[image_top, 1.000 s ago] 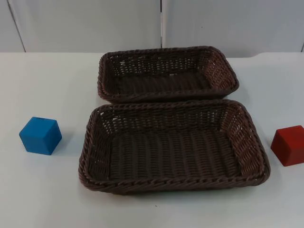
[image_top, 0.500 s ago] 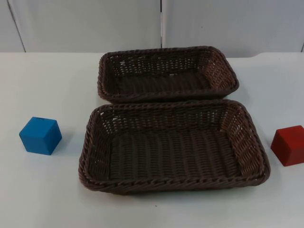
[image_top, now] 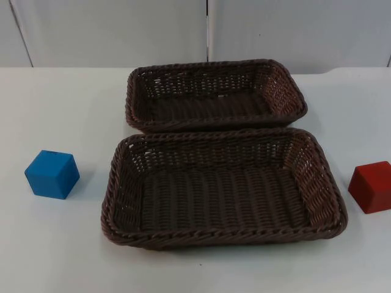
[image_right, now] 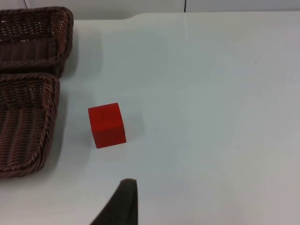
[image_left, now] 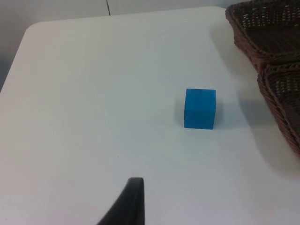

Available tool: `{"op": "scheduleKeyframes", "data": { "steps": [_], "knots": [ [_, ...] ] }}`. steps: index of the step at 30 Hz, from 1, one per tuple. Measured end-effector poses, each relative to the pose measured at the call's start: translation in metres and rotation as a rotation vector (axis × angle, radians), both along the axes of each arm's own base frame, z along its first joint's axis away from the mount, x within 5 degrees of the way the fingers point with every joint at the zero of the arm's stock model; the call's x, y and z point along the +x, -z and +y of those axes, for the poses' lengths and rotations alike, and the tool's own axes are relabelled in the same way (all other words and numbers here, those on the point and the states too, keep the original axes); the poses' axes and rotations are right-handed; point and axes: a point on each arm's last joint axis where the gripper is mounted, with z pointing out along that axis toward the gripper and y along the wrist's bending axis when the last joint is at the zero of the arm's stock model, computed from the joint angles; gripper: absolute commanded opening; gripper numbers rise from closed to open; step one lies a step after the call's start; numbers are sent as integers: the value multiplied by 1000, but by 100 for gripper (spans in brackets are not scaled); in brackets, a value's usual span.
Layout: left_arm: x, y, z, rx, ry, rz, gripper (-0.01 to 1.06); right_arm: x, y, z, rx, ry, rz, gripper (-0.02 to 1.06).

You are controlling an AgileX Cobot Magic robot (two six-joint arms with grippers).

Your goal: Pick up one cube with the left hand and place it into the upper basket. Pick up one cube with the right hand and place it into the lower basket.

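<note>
Two cubes: both sit on the worktop (image_top: 67, 244), and neither is in a basket yet.
Blue cube (image_top: 52, 174): it rests at about 9 o'clock of the lower basket, near its side wall but not touching. The left wrist view has it too (image_left: 200, 108).
Red cube (image_top: 371, 186): it rests at about 3 o'clock of the lower basket, just beside the rim. The right wrist view has it as well (image_right: 107, 125).
Upper basket (image_top: 215, 66): it stands at 12 o'clock of the lower one, by the grey wall (image_top: 122, 30). Nothing lies in it.
Lower basket (image_top: 220, 238): it is the nearer one, and its far rim touches the upper basket's near rim. Nothing lies in it either.
Left claw: one black fingertip (image_left: 126, 206) pokes out over the bare worktop, with the blue cube ahead at about 1 o'clock and well apart. I cannot tell if this claw is apart or together.
Right claw: one black fingertip (image_right: 119, 206) pokes out too, with the red cube ahead at about 12 o'clock, near but not touching. I cannot tell its state either.
Done: nothing so far, I think.
Left to do: all of it. The left claw must get the blue cube into the upper basket, and the right claw must get the red cube into the lower basket.
</note>
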Motion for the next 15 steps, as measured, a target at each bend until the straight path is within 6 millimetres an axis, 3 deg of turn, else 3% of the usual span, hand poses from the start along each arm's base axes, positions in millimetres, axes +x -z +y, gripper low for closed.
{"op": "scheduleKeyframes", "data": {
  "steps": [15],
  "knots": [
    [0, -1, 0, 0, 0, -6, 105, 0, 0, 0, 0, 0, 0, 105]
  ]
}}
